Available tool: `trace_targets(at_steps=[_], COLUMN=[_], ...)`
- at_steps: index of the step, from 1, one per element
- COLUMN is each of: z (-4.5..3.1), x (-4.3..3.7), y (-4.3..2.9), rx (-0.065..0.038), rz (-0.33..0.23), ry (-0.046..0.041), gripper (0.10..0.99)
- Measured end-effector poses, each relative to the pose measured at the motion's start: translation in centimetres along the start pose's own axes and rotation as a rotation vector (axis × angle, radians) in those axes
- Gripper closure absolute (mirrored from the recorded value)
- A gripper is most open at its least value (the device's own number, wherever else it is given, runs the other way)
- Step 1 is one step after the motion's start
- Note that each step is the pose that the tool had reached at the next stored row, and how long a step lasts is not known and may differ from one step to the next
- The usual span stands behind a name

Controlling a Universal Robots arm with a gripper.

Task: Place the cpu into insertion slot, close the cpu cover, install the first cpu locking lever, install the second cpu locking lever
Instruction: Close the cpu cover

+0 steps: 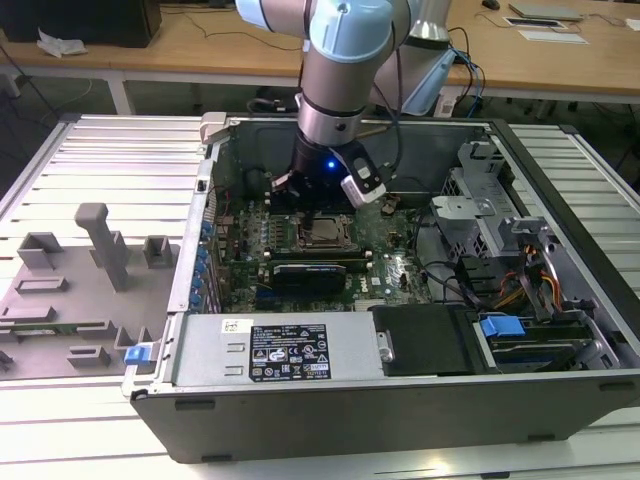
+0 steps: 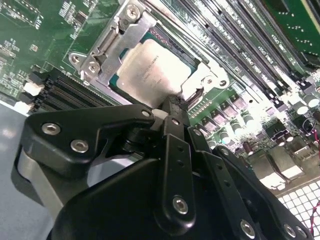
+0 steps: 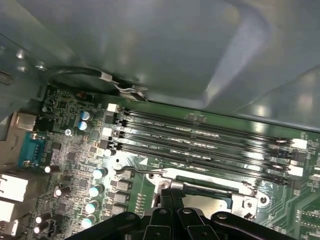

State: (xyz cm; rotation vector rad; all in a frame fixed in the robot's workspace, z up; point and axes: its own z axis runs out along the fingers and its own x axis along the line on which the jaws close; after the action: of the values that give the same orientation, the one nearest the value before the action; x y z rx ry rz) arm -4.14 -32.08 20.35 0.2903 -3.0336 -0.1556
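Computer case [image 1: 400, 405] on slatted table [image 1: 100, 150], wooden desks [image 1: 215, 45] behind, gripper [image 1: 322, 207] at cpu [image 1: 326, 233]

The case [image 1: 350, 425] lies on the tabletop [image 1: 100, 150], with a tray [image 1: 60, 300] at the exterior view's left. Inside the case, the cpu [image 1: 325, 232] sits mid-board within the cover [image 2: 112, 37]. The claw [image 1: 318, 205] is just above the cpu's rear-left corner. The card [image 1: 310, 272] lies just in front of the cpu, and drives [image 1: 530, 335] lie at the exterior view's right.
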Motion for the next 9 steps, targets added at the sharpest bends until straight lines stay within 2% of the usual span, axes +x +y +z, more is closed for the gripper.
trace_targets(at_steps=[9], z=[-0.28], x=[-0.35], y=[-0.03], rx=[-0.001], rz=[0.000], ry=[0.0023], gripper=[0.980])
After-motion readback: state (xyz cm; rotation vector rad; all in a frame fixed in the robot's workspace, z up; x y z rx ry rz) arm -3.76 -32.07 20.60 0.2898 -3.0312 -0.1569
